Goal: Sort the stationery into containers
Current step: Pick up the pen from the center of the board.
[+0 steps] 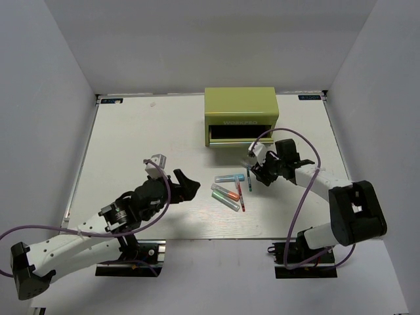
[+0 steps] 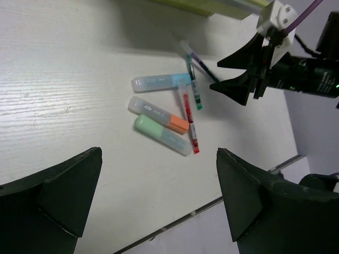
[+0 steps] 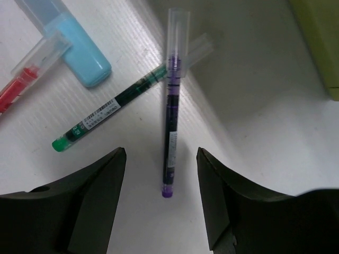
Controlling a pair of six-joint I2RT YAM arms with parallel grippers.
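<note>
My worktop [image 1: 131,131] is a white, wood-grained board boxed in by plain pale walls [image 1: 39,98] on its left, far and right sides. Over the near-left part my left gripper [image 1: 186,185] hangs with its fingers spread wide and nothing between them. To its right, near the middle of the board, the stationery lies in a loose cluster. A light blue highlighter [image 1: 228,178], an orange highlighter [image 1: 225,193] and a green highlighter [image 1: 230,203] lie side by side. A red pen [image 1: 241,195] crosses their right ends, and a green pen [image 1: 249,176] lies just beyond. The yellow-green chest [image 1: 239,105] sits at the far edge, right of centre, with a dark slot across its front. My right gripper [image 1: 252,172] hovers between chest and cluster, fingers parted to a middling gap. The overhead view barely resolves what my right wrist view makes plain: a thin purple pen [image 3: 170,132] on the board, its tail in that gap, touching neither finger. My left wrist view shows the highlighters' clear ends.
</note>
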